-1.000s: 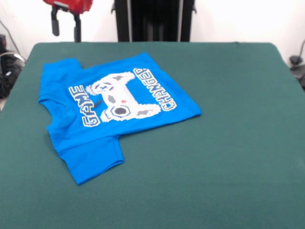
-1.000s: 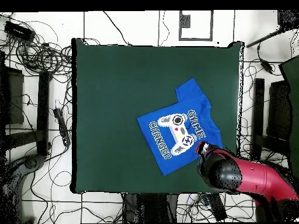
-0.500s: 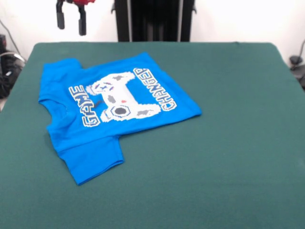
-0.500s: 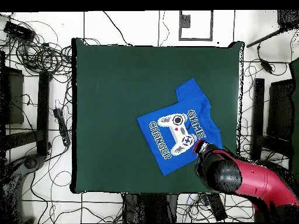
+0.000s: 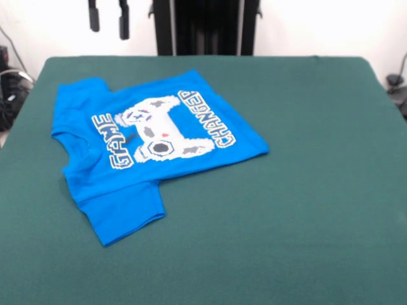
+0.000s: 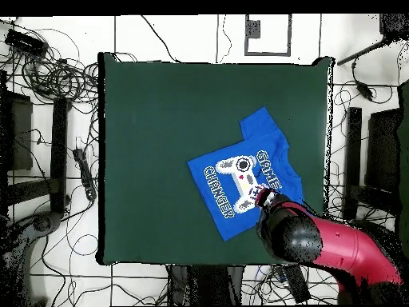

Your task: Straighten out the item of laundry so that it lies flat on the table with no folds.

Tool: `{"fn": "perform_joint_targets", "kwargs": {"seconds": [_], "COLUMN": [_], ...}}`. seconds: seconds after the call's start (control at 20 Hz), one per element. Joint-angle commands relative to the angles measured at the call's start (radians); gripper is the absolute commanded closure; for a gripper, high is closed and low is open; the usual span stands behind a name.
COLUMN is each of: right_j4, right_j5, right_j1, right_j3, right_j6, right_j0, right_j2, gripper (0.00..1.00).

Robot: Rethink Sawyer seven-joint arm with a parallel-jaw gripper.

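Observation:
The item of laundry [image 5: 149,146], a bright blue T-shirt, lies print side up on the left half of the dark green table [image 5: 305,190]. One sleeve [image 5: 127,213] points toward the near edge, and the collar faces left. My gripper [image 5: 109,19] hangs high above the shirt. Its two black fingers [image 5: 94,16] stand apart, open with nothing between them. In the overhead view the shirt [image 6: 240,180] lies toward the table's [image 6: 160,144] right side. The red arm [image 6: 319,244] covers its lower right corner, with the gripper in view.
Tangled cables [image 6: 48,72] lie on the floor left of the table in the overhead view. Dark stands [image 6: 351,160] rise just beyond its right edge. More cables [image 5: 9,89] show at the left edge of the front view.
The gripper has risen and moved right in the front view, so only its fingers now show. In the overhead view the arm moved left over the shirt's corner. The shirt has not moved.

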Motion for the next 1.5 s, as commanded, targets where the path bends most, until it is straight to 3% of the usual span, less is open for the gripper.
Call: {"fn": "perform_joint_targets", "kwargs": {"seconds": [0.05, 0.4, 1.5], "right_j4": [0.068, 0.090, 0.170], "right_j5": [0.086, 0.027, 0.088], "right_j1": [0.026, 0.073, -0.002], "right_j3": [0.063, 0.048, 0.062], "right_j6": [0.070, 0.122, 0.133], "right_j0": [0.097, 0.164, 0.239], "right_j2": [0.080, 0.047, -0.002], "gripper": [0.00, 0.00, 0.00]}}
